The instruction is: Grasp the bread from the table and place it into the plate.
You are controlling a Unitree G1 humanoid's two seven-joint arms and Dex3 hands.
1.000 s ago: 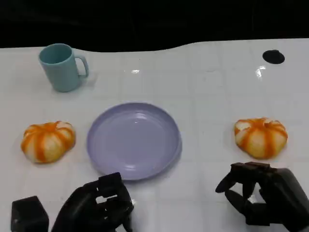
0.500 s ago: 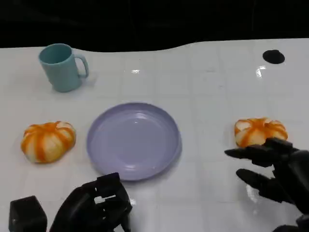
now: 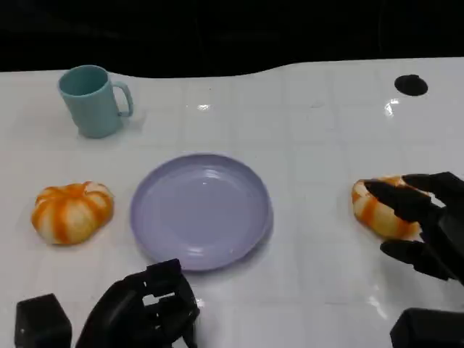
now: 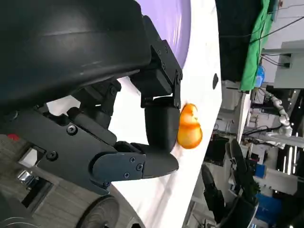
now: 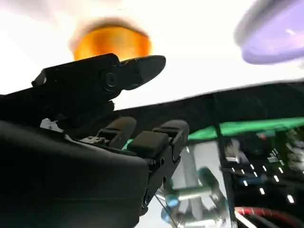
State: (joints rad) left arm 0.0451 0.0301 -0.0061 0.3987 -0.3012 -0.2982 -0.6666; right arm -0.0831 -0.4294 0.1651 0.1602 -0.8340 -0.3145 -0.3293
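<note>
Two orange-and-white striped breads lie on the white table. One bread (image 3: 71, 212) sits left of the lavender plate (image 3: 201, 209). The other bread (image 3: 377, 206) lies at the right, and my right hand (image 3: 428, 221) hovers over its near right side with fingers spread, holding nothing. In the right wrist view this bread (image 5: 112, 42) shows just beyond the fingers (image 5: 137, 67), with the plate (image 5: 275, 33) off to one side. My left hand (image 3: 145, 308) rests at the near edge with fingers curled in, holding nothing; the left wrist view shows its fingers (image 4: 159, 126), the right bread (image 4: 189, 128) far off, and the plate (image 4: 178, 21).
A teal mug (image 3: 93, 100) stands at the back left. A black round mark (image 3: 410, 85) sits at the back right of the table. A black block (image 3: 42, 322) at the near left corner is part of my left hand.
My right hand has opened its fingers and moved forward and slightly up, from in front of the right bread to its near right side. The left hand has stayed put.
</note>
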